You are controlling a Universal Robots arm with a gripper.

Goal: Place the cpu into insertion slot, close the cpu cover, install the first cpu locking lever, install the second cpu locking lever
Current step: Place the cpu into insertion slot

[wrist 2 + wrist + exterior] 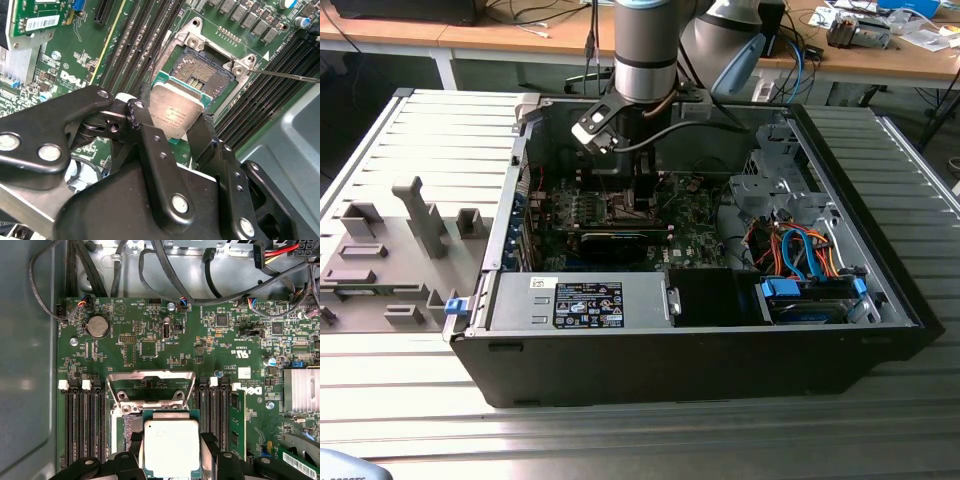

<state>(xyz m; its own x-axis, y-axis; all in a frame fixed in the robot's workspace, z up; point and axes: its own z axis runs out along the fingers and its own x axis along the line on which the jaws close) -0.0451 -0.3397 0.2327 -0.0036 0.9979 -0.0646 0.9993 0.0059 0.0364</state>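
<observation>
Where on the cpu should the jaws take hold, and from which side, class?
By two opposite edges, coming from above its flat metal top. The cpu is a thin square whose underside must meet the insertion slot, so only the edges are free. The gripper holds it that way.

One cpu (172, 114), one insertion slot (204, 75)

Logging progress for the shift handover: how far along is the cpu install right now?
Nothing is finished yet. In hand: the gripper is shut on the cpu, at the edge of the open, unfilled insertion slot. Left: seating it, closing the cpu cover, which stands raised, and both locking steps.
</observation>
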